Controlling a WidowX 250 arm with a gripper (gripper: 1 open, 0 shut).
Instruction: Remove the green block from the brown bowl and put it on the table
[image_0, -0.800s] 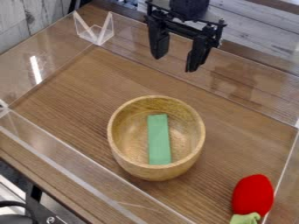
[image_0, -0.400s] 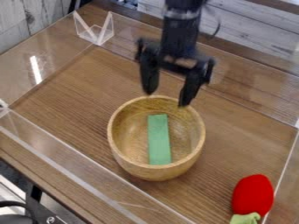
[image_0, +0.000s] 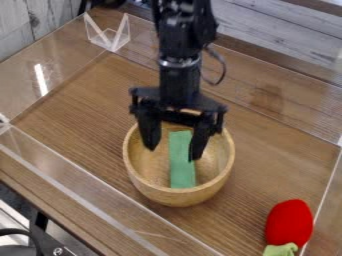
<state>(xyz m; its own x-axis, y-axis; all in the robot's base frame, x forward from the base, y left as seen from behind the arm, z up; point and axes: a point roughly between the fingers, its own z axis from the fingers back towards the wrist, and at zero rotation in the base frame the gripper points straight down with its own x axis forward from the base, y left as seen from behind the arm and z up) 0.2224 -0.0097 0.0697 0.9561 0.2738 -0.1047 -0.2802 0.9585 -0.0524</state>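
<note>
One view: spread hand over the bowl, green block inside

One camera looks down at an angle on the table (image_0: 287, 150), a brown wood-grain top fenced by clear acrylic walls. Just below the centre of the frame sits the brown bowl (image_0: 144, 177), round, thick-walled and light tan. The green block (image_0: 181, 166) lies flat on the bowl's bottom, its long side running from the upper part of the bowl toward the lower rim (its top end is partly hidden behind the hand).

Pointing straight down from the dark arm at upper centre, the hand (image_0: 173, 141) has its two black fingers spread wide, one on each side of the block. The left finger in the frame (image_0: 146, 136) reaches down past the bowl's upper-left rim; the right one stands over the bowl's inside, just beside the block. Nothing is gripped between them, and whether either tip touches the block or the bowl cannot be told.

At the lower right corner lies a red and green plush toy (image_0: 289, 224), well apart from the bowl. A small clear acrylic stand (image_0: 106, 33) is at the upper left.
</note>
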